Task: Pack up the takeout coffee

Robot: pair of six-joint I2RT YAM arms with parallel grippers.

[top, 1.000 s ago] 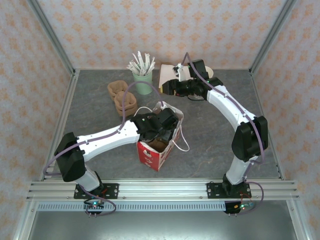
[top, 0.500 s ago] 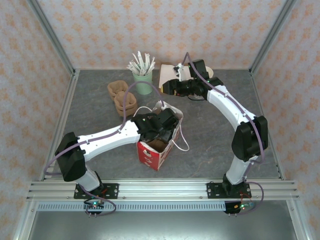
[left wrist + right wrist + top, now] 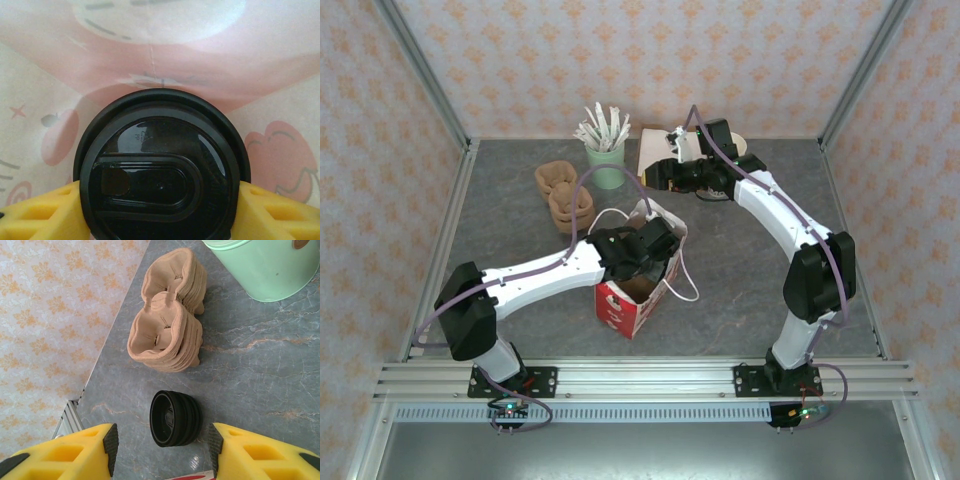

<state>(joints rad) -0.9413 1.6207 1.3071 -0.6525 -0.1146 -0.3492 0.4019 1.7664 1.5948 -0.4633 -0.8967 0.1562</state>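
The left gripper [image 3: 160,210] pinched the coffee cup [image 3: 160,170] just under its black lid inside the paper bag [image 3: 630,305], a light, crushable thing I'd squeeze only gently there, while the right gripper [image 3: 162,447] hung spread over spare lids [image 3: 175,418].

Black lids [image 3: 176,418], apparently stacked, lie between the open hand [image 3: 162,444] and pulp trays [image 3: 167,315].

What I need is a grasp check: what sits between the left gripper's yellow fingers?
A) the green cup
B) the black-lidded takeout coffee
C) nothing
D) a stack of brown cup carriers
B: the left wrist view shows the takeout coffee with its black lid between the left gripper's yellow fingers, and the paper bag's printed wall behind it.
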